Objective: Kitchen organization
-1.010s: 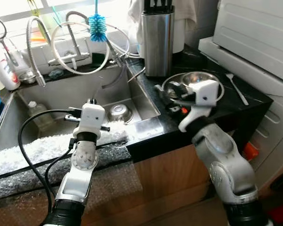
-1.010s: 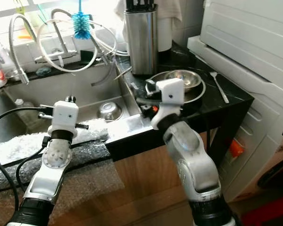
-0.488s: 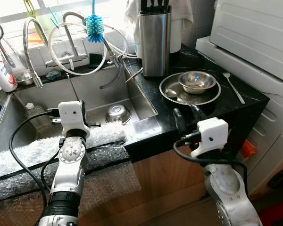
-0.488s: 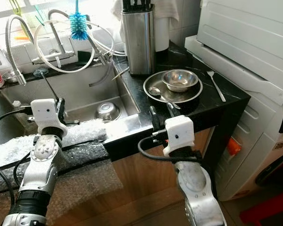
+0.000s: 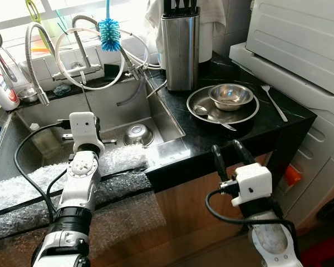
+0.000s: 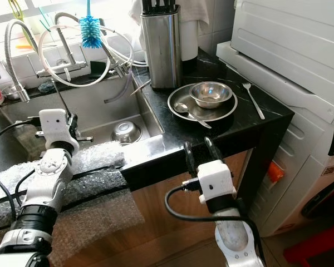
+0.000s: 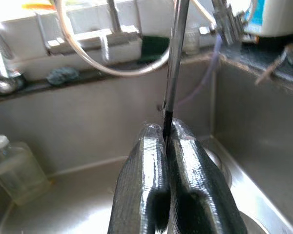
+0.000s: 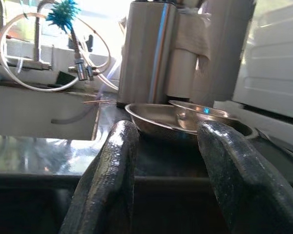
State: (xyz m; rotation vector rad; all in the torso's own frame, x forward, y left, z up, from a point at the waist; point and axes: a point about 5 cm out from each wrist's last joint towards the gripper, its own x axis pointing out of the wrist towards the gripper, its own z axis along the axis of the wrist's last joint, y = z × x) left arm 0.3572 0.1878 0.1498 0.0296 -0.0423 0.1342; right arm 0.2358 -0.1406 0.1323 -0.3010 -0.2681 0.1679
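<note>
Sink (image 5: 156, 105) work occupies the left gripper (image 7: 167, 141), fingers pinched on a thin rod (image 7: 172, 63) (perhaps a utensil handle) held upright over the basin. Right gripper (image 5: 227, 157), jaws spread, hangs just in front of the counter edge, facing the plate (image 5: 197, 102) and bowl (image 5: 230, 95).

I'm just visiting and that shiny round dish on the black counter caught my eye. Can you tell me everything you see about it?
The plate is a round, shallow dish of shiny metal, likely steel, with a low raised rim. It lies flat on the black counter, right of the sink and before the knife block. A smaller steel bowl sits upright inside it, toward the back, and a spoon lies across its front part, handle pointing over the rim. A fork lies on the counter to its right, apart from it.
</note>
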